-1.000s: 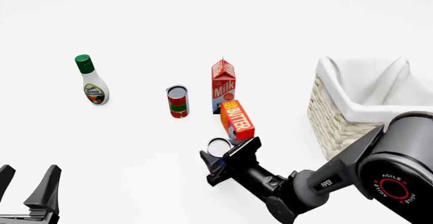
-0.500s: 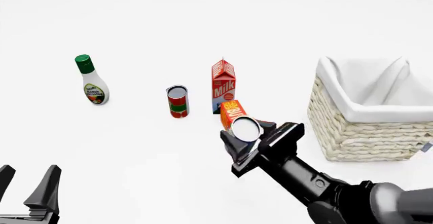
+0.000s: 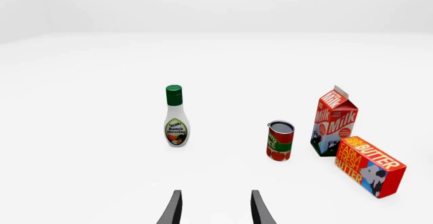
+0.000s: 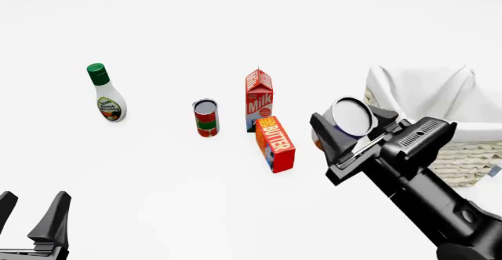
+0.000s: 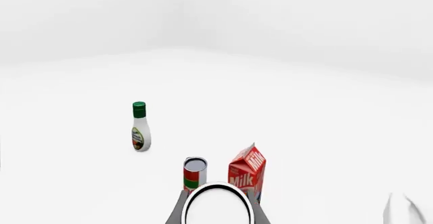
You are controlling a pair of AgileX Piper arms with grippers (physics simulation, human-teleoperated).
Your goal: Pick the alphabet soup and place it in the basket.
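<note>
The alphabet soup [image 4: 351,116] hangs in the air with its silvery top toward the front camera and a little orange label showing at its left side. My right gripper [image 4: 350,123] is shut on it, just left of the basket [image 4: 424,132], a pale wicker one with a white cloth lining. In the right wrist view the alphabet soup [image 5: 216,210] fills the space between the fingers, and a white sliver of the basket [image 5: 399,211] shows at the edge. My left gripper [image 4: 33,216] stands open and holds nothing at the near left corner; it is open in the left wrist view too [image 3: 215,211].
On the table stand a green-capped dressing bottle [image 4: 105,93], a red-and-green can [image 4: 206,118] and a milk carton [image 4: 259,99]. A butter box [image 4: 274,143] lies in front of the carton, left of my right gripper.
My right gripper has risen with the alphabet soup and carried it right, from beside the butter box to the basket's left wall. The left arm has not moved.
</note>
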